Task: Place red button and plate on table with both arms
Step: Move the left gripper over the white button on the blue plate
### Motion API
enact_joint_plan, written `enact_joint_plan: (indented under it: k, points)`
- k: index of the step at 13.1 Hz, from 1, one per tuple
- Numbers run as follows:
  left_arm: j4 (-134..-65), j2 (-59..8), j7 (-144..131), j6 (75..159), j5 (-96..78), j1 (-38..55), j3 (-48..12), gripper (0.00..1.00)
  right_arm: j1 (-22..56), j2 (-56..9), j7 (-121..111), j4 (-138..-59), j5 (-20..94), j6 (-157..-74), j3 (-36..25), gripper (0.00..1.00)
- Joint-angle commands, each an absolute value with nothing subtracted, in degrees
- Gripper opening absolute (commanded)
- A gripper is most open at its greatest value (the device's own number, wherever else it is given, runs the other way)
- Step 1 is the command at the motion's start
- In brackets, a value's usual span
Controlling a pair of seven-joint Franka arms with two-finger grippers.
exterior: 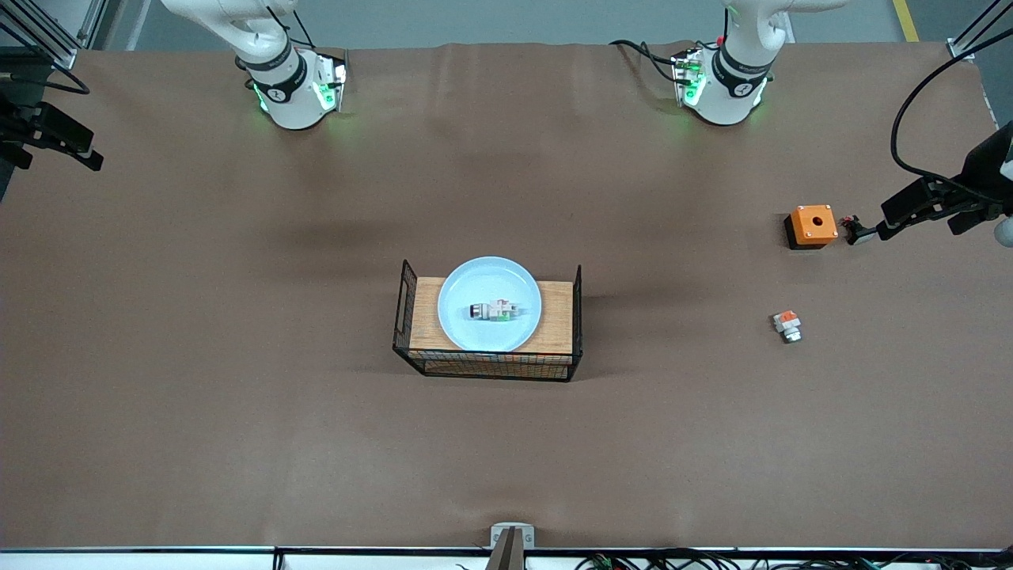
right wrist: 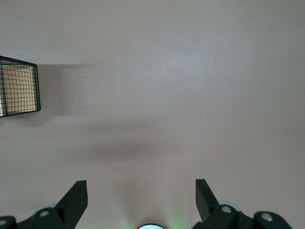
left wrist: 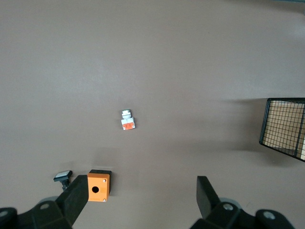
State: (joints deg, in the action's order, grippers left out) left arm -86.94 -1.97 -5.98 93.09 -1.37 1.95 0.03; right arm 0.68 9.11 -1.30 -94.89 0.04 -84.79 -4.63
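One wood-topped black wire rack (exterior: 487, 332) stands at the middle of the brown table (exterior: 237, 412), carrying one pale-blue plate (exterior: 463, 328). Inside the plate lies the single red button (exterior: 494, 311), on its side, its silver-grey end pointing toward the right arm's end of the table and its white body with the green mark toward the left arm's end.

From the rack, at about three o'clock in the front view and well apart from it, sits one small white piece with an orange top (exterior: 787, 324), alone on the bare sheet. Farther from the front camera, at about one o'clock of that piece, rests one orange box (exterior: 812, 226) with a round hole in its top, and just beside it, toward the table's edge, one black button piece with a pale cap (exterior: 858, 233).

Two white arms rise from bases along the edge farthest from the camera, the right arm's base (exterior: 293, 87) at eleven o'clock of the rack and the left arm's base (exterior: 724, 83) at one o'clock. Both arms wait aloft. The left gripper (left wrist: 140, 195) hangs over bare table near the orange box, fingers (left wrist: 76, 198) spread wide and holding nothing. The right gripper (right wrist: 140, 198) hangs over bare table toward its own end, fingers (right wrist: 74, 198) likewise spread and empty.
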Motion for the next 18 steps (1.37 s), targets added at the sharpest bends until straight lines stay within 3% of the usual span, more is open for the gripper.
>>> enact_joint_plan:
  k: [1, 7, 14, 18]
  points:
    - [-86.1, -2.1, -6.3, 93.2, -0.9, 1.8, -0.4, 1.00, -0.3, 10.7, -2.1, -96.2, 0.3, -84.9, -4.0, 1.00]
    - [-86.0, -1.7, -7.6, 92.7, -4.4, 1.9, -1.7, 1.00, -0.3, 10.6, -2.1, -96.2, 0.4, -84.8, -4.1, 1.00]
    - [-81.9, -2.0, -47.2, 92.5, -7.9, 2.0, -20.4, 1.00, -0.2, 9.6, -2.1, -93.2, 0.3, -83.8, -4.1, 1.00]
    - [-81.0, -4.4, -66.2, 97.1, -9.9, 2.3, -27.7, 1.00, -1.1, 7.0, -2.0, -93.0, -0.3, -83.8, -4.5, 1.00]
